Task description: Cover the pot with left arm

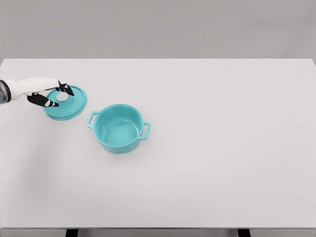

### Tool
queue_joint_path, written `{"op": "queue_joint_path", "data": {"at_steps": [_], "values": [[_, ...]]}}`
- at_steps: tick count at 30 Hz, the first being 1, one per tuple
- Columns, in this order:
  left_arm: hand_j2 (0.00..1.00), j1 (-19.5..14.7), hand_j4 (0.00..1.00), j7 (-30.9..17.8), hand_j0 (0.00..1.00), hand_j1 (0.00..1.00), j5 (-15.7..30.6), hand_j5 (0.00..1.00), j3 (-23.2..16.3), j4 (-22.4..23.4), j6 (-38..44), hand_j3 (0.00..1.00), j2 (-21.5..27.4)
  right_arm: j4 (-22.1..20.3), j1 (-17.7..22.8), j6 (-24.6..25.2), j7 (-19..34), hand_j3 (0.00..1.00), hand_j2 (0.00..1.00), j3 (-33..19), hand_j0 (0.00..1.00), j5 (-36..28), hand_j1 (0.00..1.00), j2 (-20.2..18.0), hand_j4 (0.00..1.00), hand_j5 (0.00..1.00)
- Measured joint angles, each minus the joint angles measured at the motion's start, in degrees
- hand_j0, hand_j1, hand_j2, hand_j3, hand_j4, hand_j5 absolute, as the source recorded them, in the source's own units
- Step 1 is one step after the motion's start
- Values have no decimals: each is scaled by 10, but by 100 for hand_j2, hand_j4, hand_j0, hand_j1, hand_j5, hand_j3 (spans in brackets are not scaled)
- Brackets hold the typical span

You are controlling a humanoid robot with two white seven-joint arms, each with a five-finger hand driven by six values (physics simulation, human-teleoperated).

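Note:
A teal pot (119, 128) with two side handles stands uncovered on the white table, left of the middle. Its teal lid (68, 106) is tilted up off the table, up and to the left of the pot, with a white knob (62, 97) at its centre. My left hand (53, 95) reaches in from the left edge and holds the lid. Its dark fingers (42, 101) are closed on the knob. The right arm does not show.
The white table (222, 148) stretches wide to the right and front of the pot. Its far edge runs along the grey wall at the top.

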Motion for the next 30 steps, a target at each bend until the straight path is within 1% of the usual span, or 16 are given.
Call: {"op": "queue_joint_path", "data": {"at_steps": [7,20,30], "values": [[54,4,54,1,54,54,6,54,1,0,2,54,0,0,0,0,0,100,100,0,100,0,100,0,100,100],[52,5,52,1,52,52,4,52,0,-4,1,52,0,0,0,0,0,100,100,0,100,0,100,0,100,100],[52,9,52,-1,52,52,8,52,0,-42,-1,52,6,0,0,0,0,100,100,0,100,0,100,0,100,100]]}}
